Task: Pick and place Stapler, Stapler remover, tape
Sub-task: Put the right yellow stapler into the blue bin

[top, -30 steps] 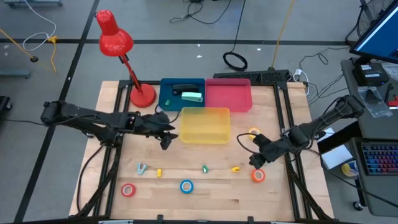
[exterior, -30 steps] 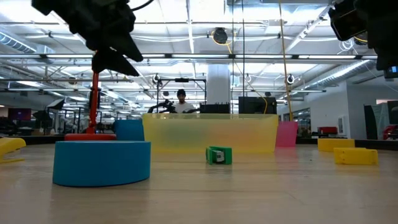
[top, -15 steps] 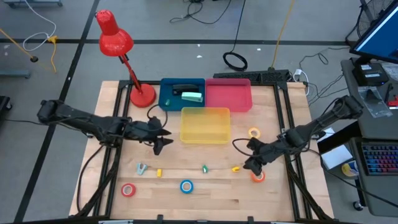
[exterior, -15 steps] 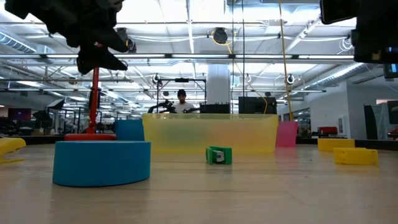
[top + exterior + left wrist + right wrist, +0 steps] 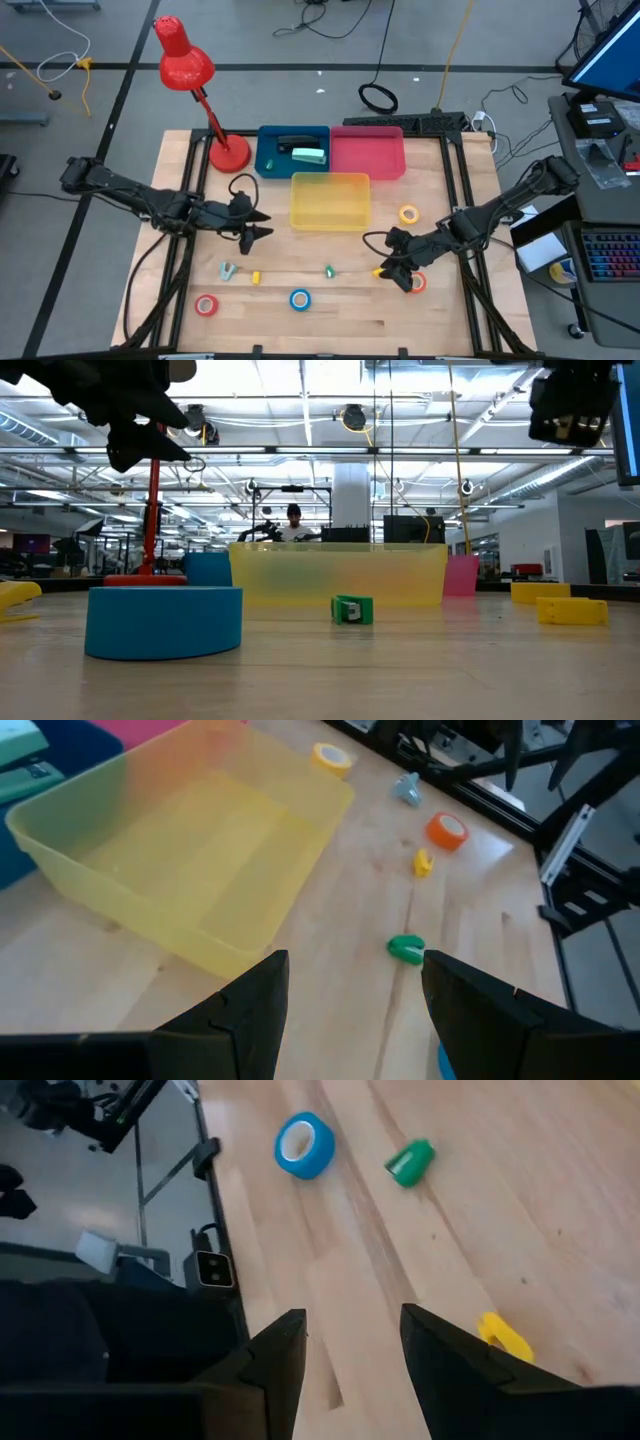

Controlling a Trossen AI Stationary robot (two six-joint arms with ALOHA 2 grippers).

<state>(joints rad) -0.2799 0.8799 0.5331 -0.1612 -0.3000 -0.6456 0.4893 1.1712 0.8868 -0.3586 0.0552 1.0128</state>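
Both staplers, one black (image 5: 295,143) and one green (image 5: 309,156), lie in the blue bin (image 5: 266,163). Flat on the table are the red (image 5: 206,305), blue (image 5: 300,299) and yellow tape (image 5: 408,214); the orange tape (image 5: 417,284) is partly under my right arm. Staple removers lie in a row: grey (image 5: 227,269), yellow (image 5: 255,277), green (image 5: 328,271), yellow (image 5: 379,271). My left gripper (image 5: 256,232) hovers open, left of the yellow bin (image 5: 329,180). My right gripper (image 5: 396,272) hovers open over the right-hand yellow remover (image 5: 505,1337), with the blue tape (image 5: 302,1145) ahead.
A pink bin (image 5: 367,152) stands beside the blue one at the far side. A red desk lamp (image 5: 229,153) stands at the far left corner. Black frame rails run along both table sides. The near strip holds only the small tape rolls and removers.
My left gripper has drawn back from the yellow bin toward the table's left and near edge. My right gripper has moved toward the table's left and near edge, from beside the orange tape to over the right-hand yellow staple remover. Nothing on the table has moved.
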